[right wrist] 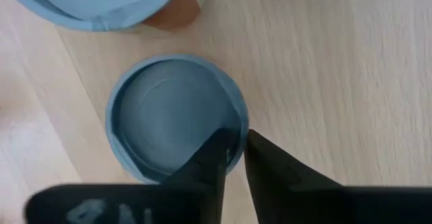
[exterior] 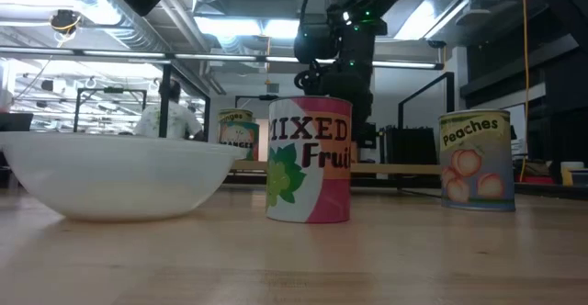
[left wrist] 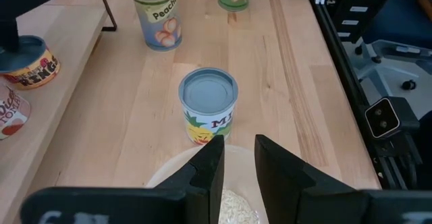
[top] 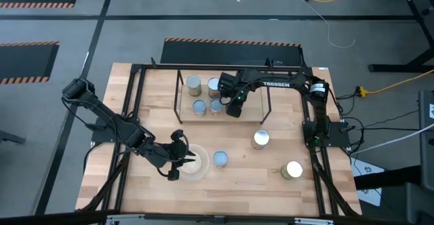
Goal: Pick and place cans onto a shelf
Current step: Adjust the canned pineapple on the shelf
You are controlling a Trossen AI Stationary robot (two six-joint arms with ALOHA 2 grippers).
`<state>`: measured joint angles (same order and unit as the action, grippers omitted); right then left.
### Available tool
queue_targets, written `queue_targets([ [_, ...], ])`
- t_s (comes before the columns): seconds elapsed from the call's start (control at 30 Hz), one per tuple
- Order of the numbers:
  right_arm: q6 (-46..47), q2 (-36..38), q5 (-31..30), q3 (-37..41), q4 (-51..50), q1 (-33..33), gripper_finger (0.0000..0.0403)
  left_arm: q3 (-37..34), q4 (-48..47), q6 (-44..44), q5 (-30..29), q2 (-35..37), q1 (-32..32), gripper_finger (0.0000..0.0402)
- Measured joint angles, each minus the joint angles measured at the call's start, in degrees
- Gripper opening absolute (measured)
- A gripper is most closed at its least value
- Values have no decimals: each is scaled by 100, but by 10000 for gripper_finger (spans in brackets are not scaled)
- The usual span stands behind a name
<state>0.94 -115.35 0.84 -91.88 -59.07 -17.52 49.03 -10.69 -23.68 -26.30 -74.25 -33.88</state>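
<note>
The shelf stands at the table's far middle with several cans on it. My right gripper hangs over it, nearly shut at the edge of a bluish-grey-topped can, the near right one on the shelf. My left gripper hovers over the clear bowl, its fingers a narrow gap apart and empty. A Mixed Fruit can, a Peaches can and a shiny-topped can stand upright on the table. My right gripper has the can's top rim between its two fingertips, one finger over the lid and one outside the wall. The fingers come from above, pointing down. The can stands upright on the shelf's wood surface.
Three more cans stand on the shelf, one close by in the right wrist view. The bowl holds tan contents. A black frame rims the table. Bare wood lies along the table's near edge.
</note>
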Motion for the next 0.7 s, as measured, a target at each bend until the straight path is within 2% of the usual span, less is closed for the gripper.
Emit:
queue_targets([
  [0.2, -458, -9, 9, 4, 39, 2, 10, 1, 1, 9, 0, -1, 1, 76],
  [0.47, -1024, -20, -17, 15, 234, 2, 19, -1, 1, 26, 0, -1, 1, 76],
  [0.7, -1031, -26, -28, 17, 275, 2, 25, 1, 1, 27, 0, 0, 1, 76],
])
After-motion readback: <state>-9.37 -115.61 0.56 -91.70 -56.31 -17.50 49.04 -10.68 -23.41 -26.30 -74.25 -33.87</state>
